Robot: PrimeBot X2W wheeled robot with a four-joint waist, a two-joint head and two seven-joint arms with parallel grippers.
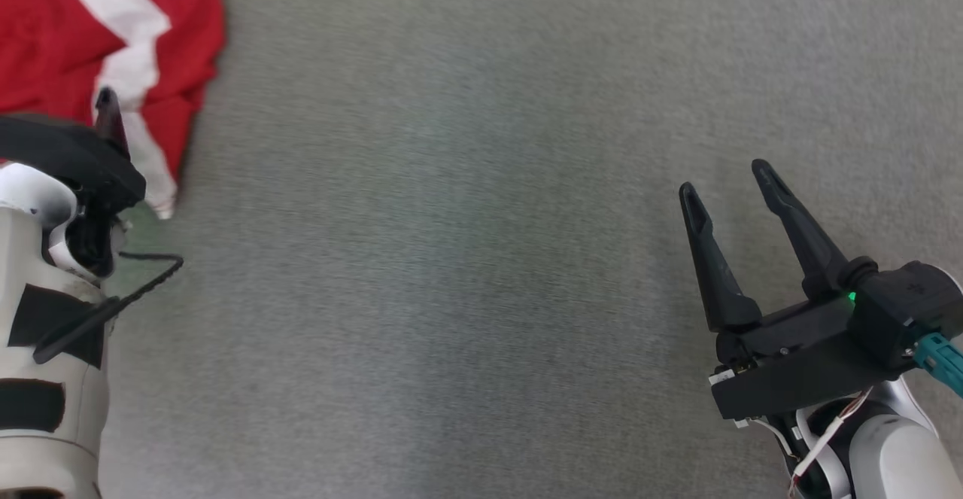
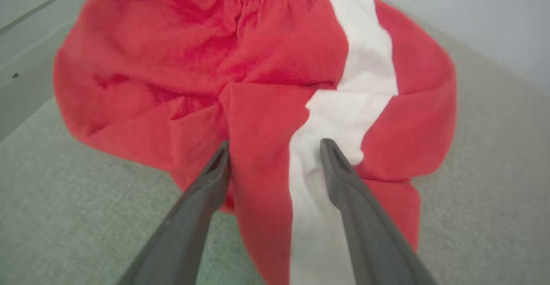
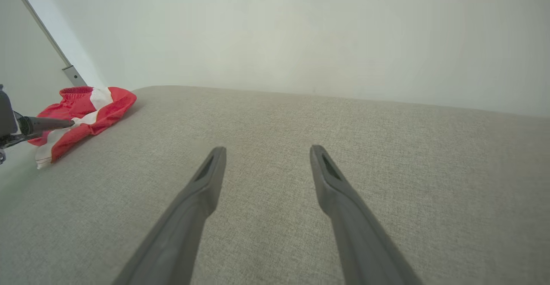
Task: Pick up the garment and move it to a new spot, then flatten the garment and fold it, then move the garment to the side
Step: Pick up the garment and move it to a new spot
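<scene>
The garment (image 1: 90, 40) is a pair of red shorts with a broad white stripe, lying crumpled at the far left of the grey fabric surface. In the left wrist view the garment (image 2: 258, 74) shows its elastic waistband at the far side. My left gripper (image 2: 275, 145) is open just above its near leg, one finger on either side of a red fold. One dark fingertip (image 1: 109, 108) shows over the cloth in the head view. My right gripper (image 1: 724, 179) is open and holds nothing, far to the right of the garment (image 3: 81, 111), over bare surface.
The grey fabric surface (image 1: 451, 258) stretches wide between the two arms. A pale wall (image 3: 300, 31) rises behind its far edge. Left of the garment the surface ends at an edge (image 2: 25, 117) with a lower grey strip beyond it.
</scene>
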